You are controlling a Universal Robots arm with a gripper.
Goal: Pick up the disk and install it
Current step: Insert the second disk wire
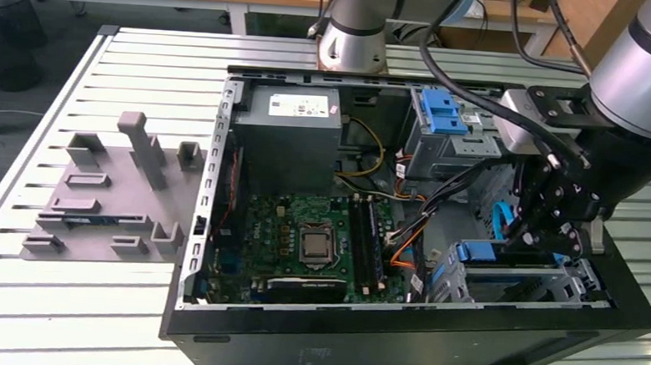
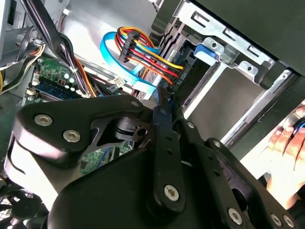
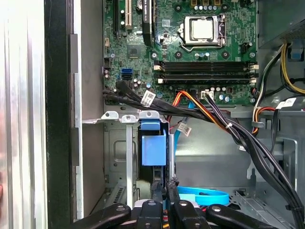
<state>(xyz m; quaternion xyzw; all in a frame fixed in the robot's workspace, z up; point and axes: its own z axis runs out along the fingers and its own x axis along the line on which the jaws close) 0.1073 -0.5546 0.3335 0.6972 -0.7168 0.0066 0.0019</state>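
My fingers (image 3: 164, 193) hold no disk and reach down to the metal drive bay (image 3: 116, 157) at the case's front corner.

Surface: we see a slatted metal surface (image 1: 142, 64) of pale ribbed panels carrying everything.
On its right part in the exterior view: we find an open black computer case (image 1: 407, 337), lying on its side.
Left of the case: we note a grey fixture block (image 1: 107, 200) with upright posts and slots, just beside it.
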